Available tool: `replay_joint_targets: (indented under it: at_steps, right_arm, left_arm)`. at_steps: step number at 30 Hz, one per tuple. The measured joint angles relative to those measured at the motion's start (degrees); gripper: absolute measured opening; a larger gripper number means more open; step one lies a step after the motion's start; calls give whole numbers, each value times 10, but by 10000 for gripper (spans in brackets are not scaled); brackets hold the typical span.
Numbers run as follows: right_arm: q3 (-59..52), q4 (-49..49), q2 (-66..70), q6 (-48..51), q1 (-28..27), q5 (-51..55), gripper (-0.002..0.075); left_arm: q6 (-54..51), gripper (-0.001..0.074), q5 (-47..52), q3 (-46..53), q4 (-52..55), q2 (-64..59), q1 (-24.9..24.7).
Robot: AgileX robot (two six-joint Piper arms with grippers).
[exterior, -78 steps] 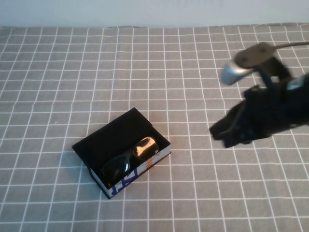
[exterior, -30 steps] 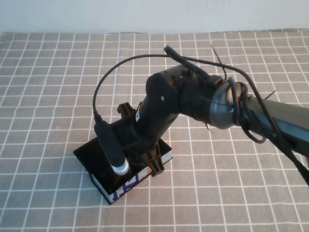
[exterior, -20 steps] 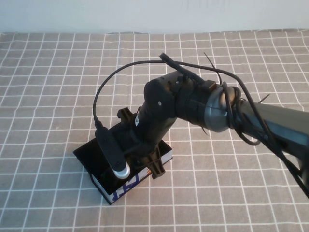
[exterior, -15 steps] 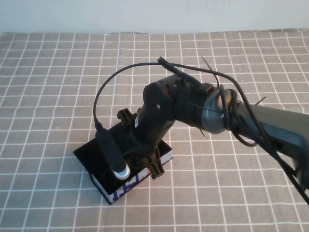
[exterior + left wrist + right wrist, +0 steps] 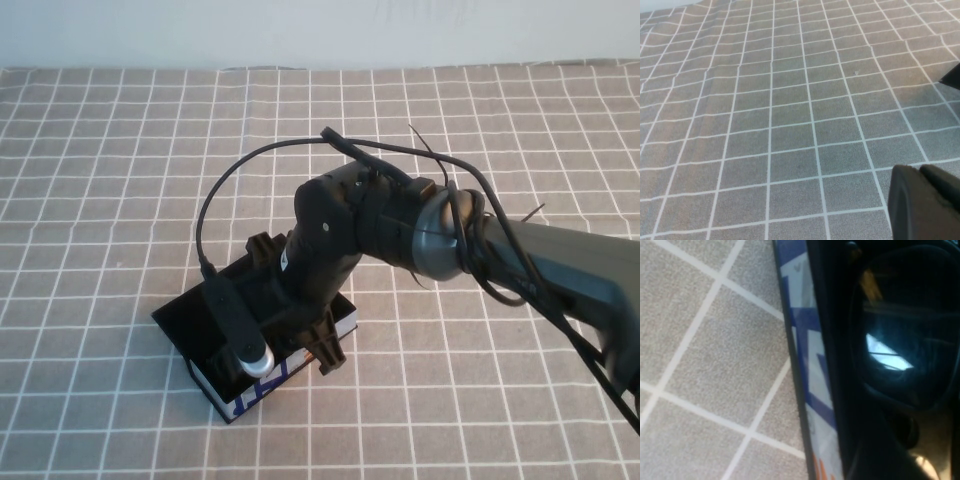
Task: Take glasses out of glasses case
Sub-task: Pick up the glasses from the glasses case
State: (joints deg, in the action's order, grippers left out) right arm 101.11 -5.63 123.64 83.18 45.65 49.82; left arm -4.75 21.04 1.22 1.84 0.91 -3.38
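Your right gripper [image 5: 300, 335] is down over the flat black rectangular glasses case [image 5: 185, 318] with the white printed side edge, and its jaws are buried in the case's near end, released, not clenched. Right under them, the right wrist view shows the black plastic-framed sunglasses [image 5: 905, 335] lying inside the case [image 5: 805, 365], one dark lens catching a pale reflection. The frame sits hard against the case's white wall, with no gap on that side. That wall carries blue block print and a bit of orange at one end; the characters are too cropped to read.

Outward from the jaws, the far half of the case is open black floor, bare in the high view. Around the case the grey counter [image 5: 120, 150] with its white grid has free room on every side.

Your left gripper [image 5: 922, 202] does not appear in the high view. In its own wrist view only a dark rounded part of it shows above the checked counter [image 5: 790, 110], and you cannot tell how its jaws stand.
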Motion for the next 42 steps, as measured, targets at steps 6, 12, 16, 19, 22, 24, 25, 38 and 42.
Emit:
replay_joint_targets:
  at_steps: [6, 12, 16, 19, 22, 24, 25, 38, 42]
  right_arm:
    - [0, 2, 0, 0, 0, 14, 181]
    - [6, 24, -5, -17, 0, 27, 40]
    - [6, 34, -8, -28, 1, 29, 12]
    - [7, 38, -12, -37, 1, 37, 9]
    - [24, 42, -13, -56, 1, 65, 8]
    - [46, 36, -17, -68, 1, 93, 8]
    - [56, 31, -19, -71, 1, 109, 8]
    - [224, 1, -47, -302, 1, 209, 7]
    - [239, 30, -56, -402, 1, 213, 7]
  left_arm:
    - [0, -5, 0, 0, 0, 0, 0]
    - [0, -4, 0, 0, 0, 0, 0]
    - [0, -4, 0, 0, 0, 0, 0]
    - [0, -4, 0, 0, 0, 0, 0]
    - [0, -5, 0, 0, 0, 0, 0]
    - [0, -4, 0, 0, 0, 0, 0]
    - [0, -4, 0, 0, 0, 0, 0]
    - [0, -5, 0, 0, 0, 0, 0]
    - [0, -4, 0, 0, 0, 0, 0]
